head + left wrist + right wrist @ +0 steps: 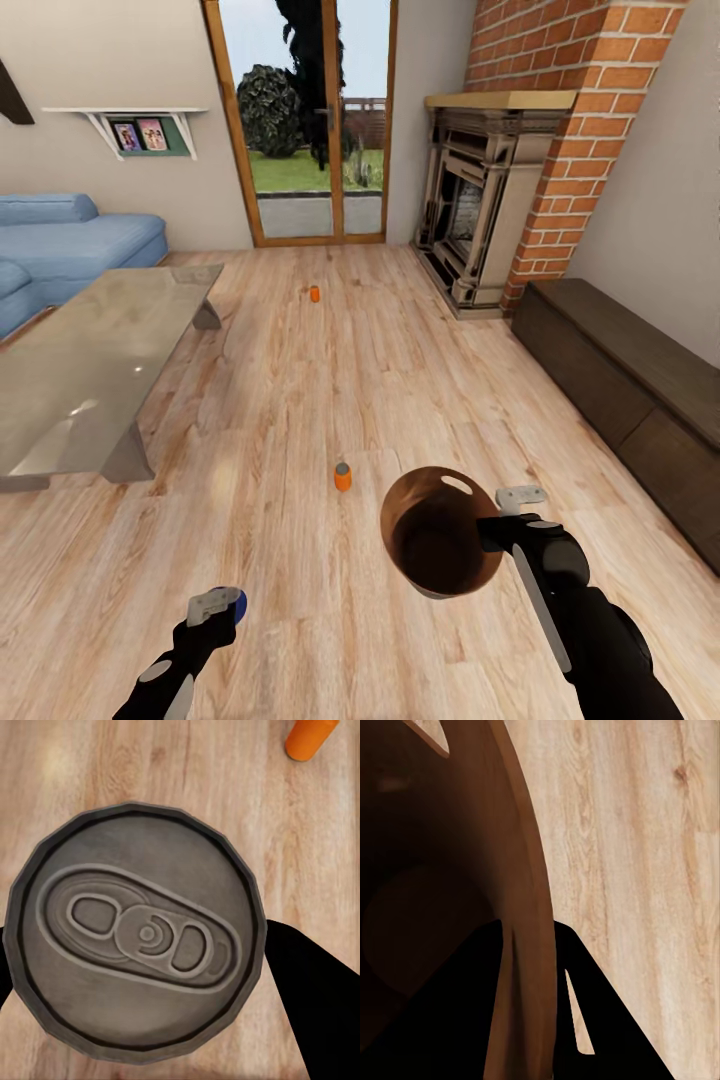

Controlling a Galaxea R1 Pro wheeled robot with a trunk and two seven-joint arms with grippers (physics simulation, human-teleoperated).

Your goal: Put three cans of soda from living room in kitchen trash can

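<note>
In the living room, two orange cans of soda stand upright on the plank floor, one near me [343, 477] and one farther off toward the glass doors [314, 293]. My left gripper [215, 603] hangs low at the front left. Its wrist view looks straight onto the grey top of a third can [142, 926], with dark fingers [315, 1005] pressed against both sides. The near floor can [310, 736] also shows there. My right gripper [497, 530] is shut on the rim of the tash can [440, 535], which is lifted and tilted to show its brown inside [427, 907].
A glass coffee table [60, 400] and a blue sofa [70, 240] take up the left. The brick fireplace [480, 220] and a long dark low cabinet [620, 380] line the right wall. Wood-framed glass doors [310, 120] close the far end.
</note>
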